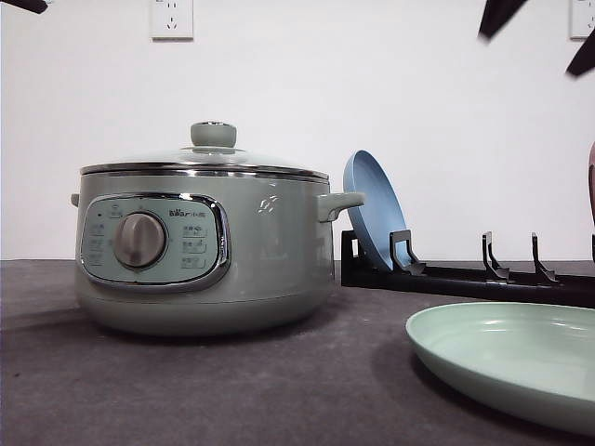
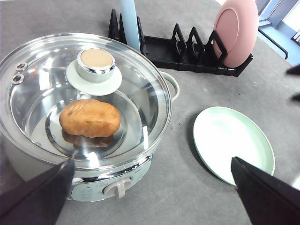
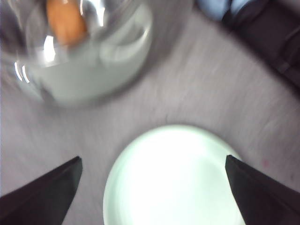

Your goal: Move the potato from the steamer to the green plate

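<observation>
One dark grey matte table [image 1: 232,390] carries everything, and behind it in the front view stands a plain white wall [image 1: 418,93] with a socket [image 1: 172,17] at the upper edge of the frame. The steamer [image 1: 204,251] sits at the left centre of that view, its glass lid [image 1: 209,158] closed on the chrome rim, the silver dial [image 1: 139,240] facing the camera. At the lower right lies the green plate [image 1: 507,358], flat on the table and apart from the steamer. Behind it a black dish rack [image 1: 465,274] holds a blue plate [image 1: 372,209] standing on edge.

From the front the steamer wall hides the inside. The left wrist view looks down through the lid and shows the potato [image 2: 90,118] lying on the shiny bottom of the steamer, below the lid knob [image 2: 95,63]. The same view shows a pink plate [image 2: 236,32] upright in the rack at the upper right.

The left gripper [image 2: 154,192] is spread wide and holds nothing; its dark fingers [image 2: 267,197] appear at the two lower corners of its frame, above the front of the steamer. The right wrist view is blurred. There the right gripper [image 3: 152,192] is also wide apart and empty, above the green plate, with the potato seen as an orange patch at the upper left.
</observation>
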Controlling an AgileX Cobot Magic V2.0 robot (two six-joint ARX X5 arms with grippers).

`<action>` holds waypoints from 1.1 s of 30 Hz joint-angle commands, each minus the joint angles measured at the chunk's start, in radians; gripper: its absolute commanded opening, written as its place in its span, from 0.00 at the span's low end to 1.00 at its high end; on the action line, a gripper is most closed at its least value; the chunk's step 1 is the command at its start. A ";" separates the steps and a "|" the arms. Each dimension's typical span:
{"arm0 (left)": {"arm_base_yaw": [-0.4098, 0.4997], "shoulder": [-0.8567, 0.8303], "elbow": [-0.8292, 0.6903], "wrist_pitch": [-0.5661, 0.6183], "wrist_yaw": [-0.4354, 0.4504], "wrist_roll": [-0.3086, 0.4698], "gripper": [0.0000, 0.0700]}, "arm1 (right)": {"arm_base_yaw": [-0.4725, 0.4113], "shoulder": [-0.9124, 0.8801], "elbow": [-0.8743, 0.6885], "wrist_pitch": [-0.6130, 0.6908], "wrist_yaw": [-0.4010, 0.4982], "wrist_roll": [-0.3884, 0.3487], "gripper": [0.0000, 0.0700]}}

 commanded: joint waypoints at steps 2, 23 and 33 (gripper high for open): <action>-0.005 0.005 0.023 0.008 0.007 0.012 1.00 | -0.050 -0.073 -0.032 0.022 -0.092 -0.021 0.88; -0.036 0.342 0.410 -0.248 -0.141 0.068 1.00 | -0.078 -0.311 -0.084 -0.054 -0.207 0.029 0.88; -0.096 0.740 0.837 -0.455 -0.281 0.068 1.00 | -0.078 -0.311 -0.084 -0.053 -0.203 0.025 0.88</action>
